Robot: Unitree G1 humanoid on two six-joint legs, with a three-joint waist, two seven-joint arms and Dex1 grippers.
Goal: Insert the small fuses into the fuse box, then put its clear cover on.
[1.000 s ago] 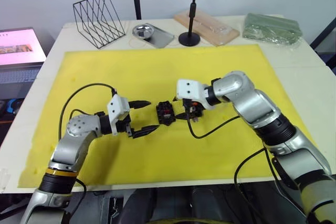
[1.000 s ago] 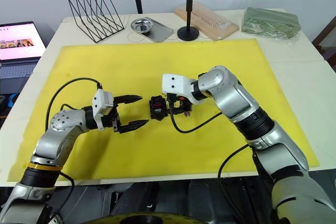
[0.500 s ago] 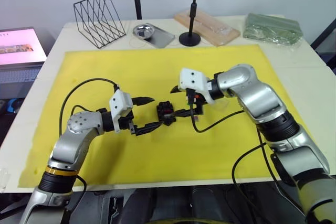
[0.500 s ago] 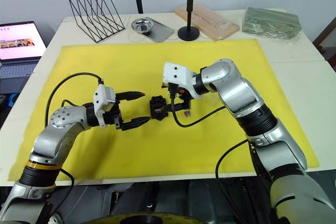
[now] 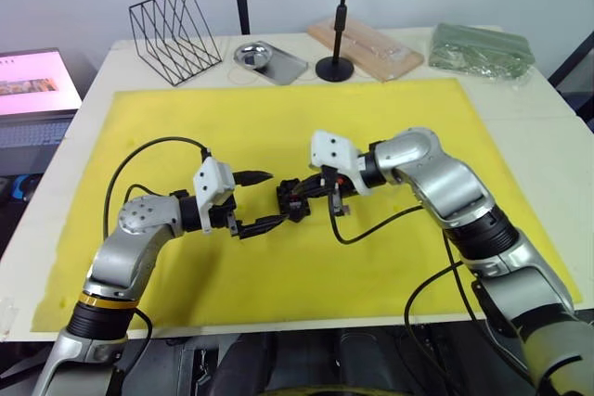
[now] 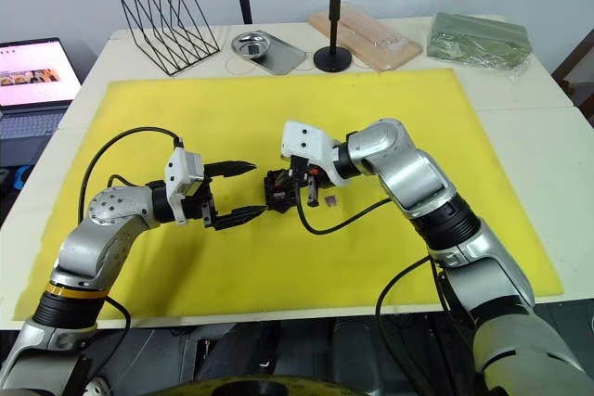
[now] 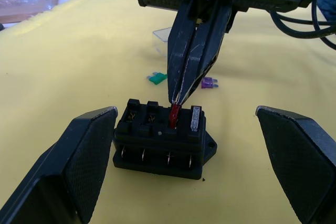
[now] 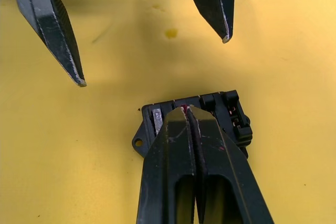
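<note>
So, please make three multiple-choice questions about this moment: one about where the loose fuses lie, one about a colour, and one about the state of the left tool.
1. Where do the loose green and purple fuses lie?
A. On the yellow mat, beyond the fuse box
B. In the steel dish
C. On top of the fuse box

2. What colour is the fuse held by the right tool?
A. Green
B. Red
C. Purple

3. How does the left tool stand?
A. Shut on the fuse box
B. Shut on a fuse
C. Open, a finger on each side of the fuse box

Answers:
1 A: the green fuse and purple fuse rest on the yellow mat, apart from the fuse box.
2 B: the right tool pinches a red fuse at a slot, beside a grey fuse already seated.
3 C: the left tool has wide-apart fingers, not touching the box.
</note>
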